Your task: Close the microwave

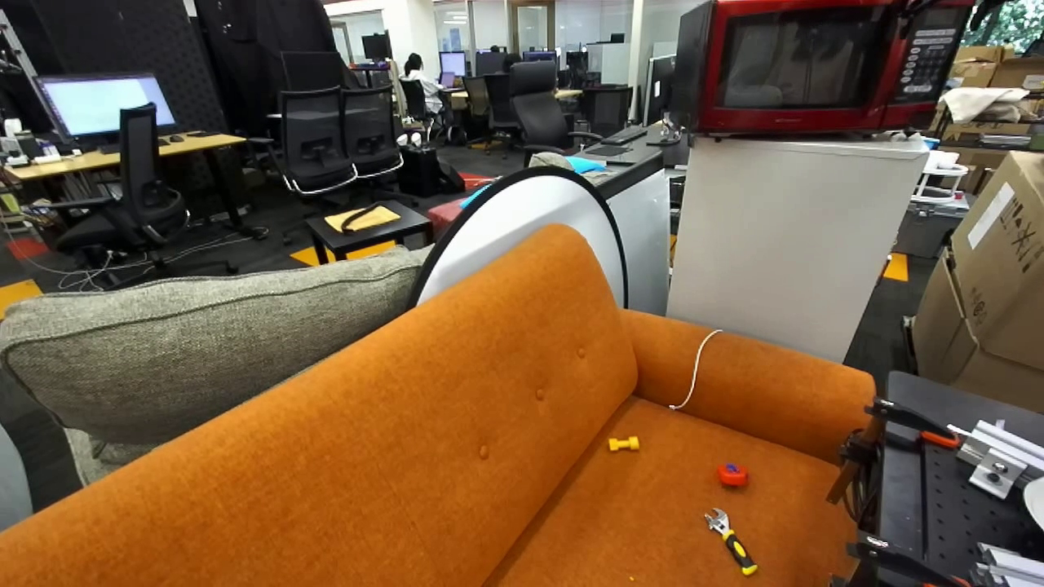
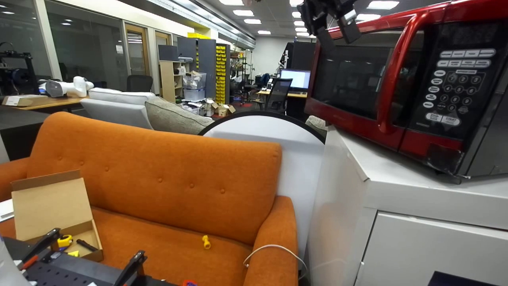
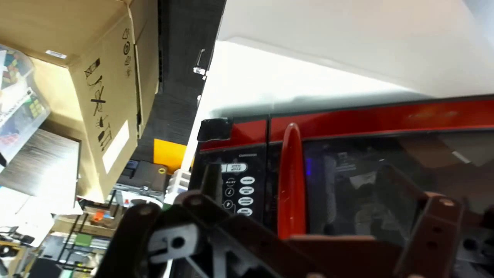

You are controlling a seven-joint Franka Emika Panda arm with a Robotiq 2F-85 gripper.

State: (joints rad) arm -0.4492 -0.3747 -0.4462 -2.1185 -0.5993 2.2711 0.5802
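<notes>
The glossy red microwave (image 1: 799, 57) stands on a white cabinet in both exterior views (image 2: 353, 79). Its door looks flush with the control panel (image 2: 456, 87), with a narrow seam between them. The red vertical handle (image 2: 401, 71) also shows in the wrist view (image 3: 292, 185), where the microwave appears upside down. My gripper (image 3: 300, 170) is open and empty. In the wrist view one finger lies over the control panel and one over the dark door glass, with the handle between them. In an exterior view my gripper (image 2: 339, 39) hangs before the upper door; no contact shows.
The white cabinet (image 1: 791, 244) bears the microwave. An orange sofa (image 2: 158, 171) stands beside it with a yellow piece, a red piece and a wrench (image 1: 732, 542) on the seat. Cardboard boxes (image 1: 995, 277) stand on the cabinet's far side. A black perforated table (image 1: 962, 489) is nearby.
</notes>
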